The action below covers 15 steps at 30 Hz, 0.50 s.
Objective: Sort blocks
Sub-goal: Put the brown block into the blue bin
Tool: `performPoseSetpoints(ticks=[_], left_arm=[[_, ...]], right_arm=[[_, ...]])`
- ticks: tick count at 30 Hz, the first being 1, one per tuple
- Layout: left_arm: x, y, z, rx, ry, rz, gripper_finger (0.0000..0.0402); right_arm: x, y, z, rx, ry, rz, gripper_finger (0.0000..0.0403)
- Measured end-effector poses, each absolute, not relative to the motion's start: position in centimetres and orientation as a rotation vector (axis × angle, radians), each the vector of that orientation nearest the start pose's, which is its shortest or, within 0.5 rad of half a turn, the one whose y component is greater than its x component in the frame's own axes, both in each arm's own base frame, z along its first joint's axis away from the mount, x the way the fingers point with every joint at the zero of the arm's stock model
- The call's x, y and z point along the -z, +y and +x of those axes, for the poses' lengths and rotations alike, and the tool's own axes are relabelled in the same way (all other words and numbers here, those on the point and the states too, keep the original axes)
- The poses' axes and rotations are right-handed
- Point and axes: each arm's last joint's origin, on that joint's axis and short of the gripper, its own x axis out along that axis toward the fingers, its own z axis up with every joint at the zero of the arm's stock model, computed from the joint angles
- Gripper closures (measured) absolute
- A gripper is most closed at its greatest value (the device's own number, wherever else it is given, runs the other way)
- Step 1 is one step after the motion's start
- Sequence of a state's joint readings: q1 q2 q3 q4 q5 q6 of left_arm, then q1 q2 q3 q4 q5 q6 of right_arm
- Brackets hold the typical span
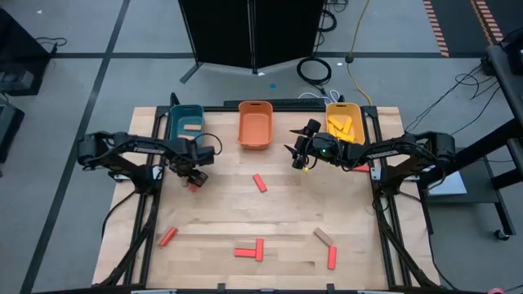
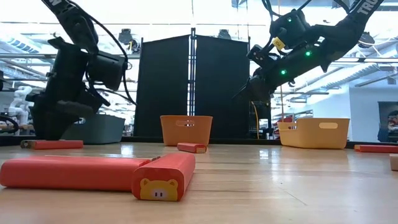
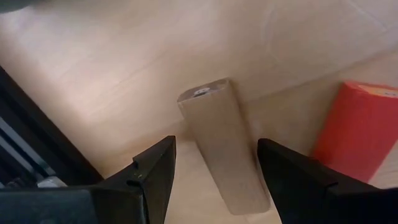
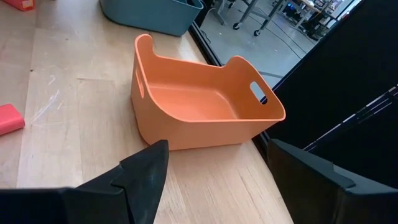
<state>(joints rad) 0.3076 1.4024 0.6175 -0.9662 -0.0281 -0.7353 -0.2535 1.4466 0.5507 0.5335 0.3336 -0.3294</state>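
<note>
Blocks lie scattered across the table (image 1: 270, 216) while your left gripper (image 3: 214, 165) straddles a tan block (image 3: 224, 152), its fingers (image 3: 155, 168) parted on either side with daylight showing along both flanks, so nothing is grasped yet. A red block (image 3: 360, 134) sits just outside one finger, near enough to be nudged. Before you close, judge the centring: the tan bar runs lengthwise between the fingers but slightly skewed, so a small wrist turn would likely square the pads to its long sides. Come down fully, then close gently, keeping the outer finger off the red neighbour. From above, this gripper (image 1: 194, 173) hangs just in front of the teal bin (image 1: 186, 122), where one pale piece seems to lie, the likely drop. Your right gripper (image 1: 301, 153) waits raised and wide open, holding nothing, between the orange bin (image 4: 199, 109) ahead of it and the yellow bin (image 1: 344, 119) beside it. More red blocks (image 1: 248, 251) lie at the table's near side.
</note>
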Motion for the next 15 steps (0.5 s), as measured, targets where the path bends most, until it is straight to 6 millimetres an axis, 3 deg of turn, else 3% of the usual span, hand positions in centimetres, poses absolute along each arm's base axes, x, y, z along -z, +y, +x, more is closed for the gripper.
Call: performPoseSetpoints(ticks=[9, 15], left_arm=[[-13.56, 5.58, 16.58, -0.823, 1.584, -0.748, 0.0175], [-13.05, 5.49, 16.41, -0.815, 1.569, -0.761, 0.0212]], right_arm=[[-17.8, -7.84, 26.49, 0.515, 0.459, -0.331, 0.0135], [-17.79, -7.84, 26.5, 0.516, 0.459, -0.328, 0.0135]])
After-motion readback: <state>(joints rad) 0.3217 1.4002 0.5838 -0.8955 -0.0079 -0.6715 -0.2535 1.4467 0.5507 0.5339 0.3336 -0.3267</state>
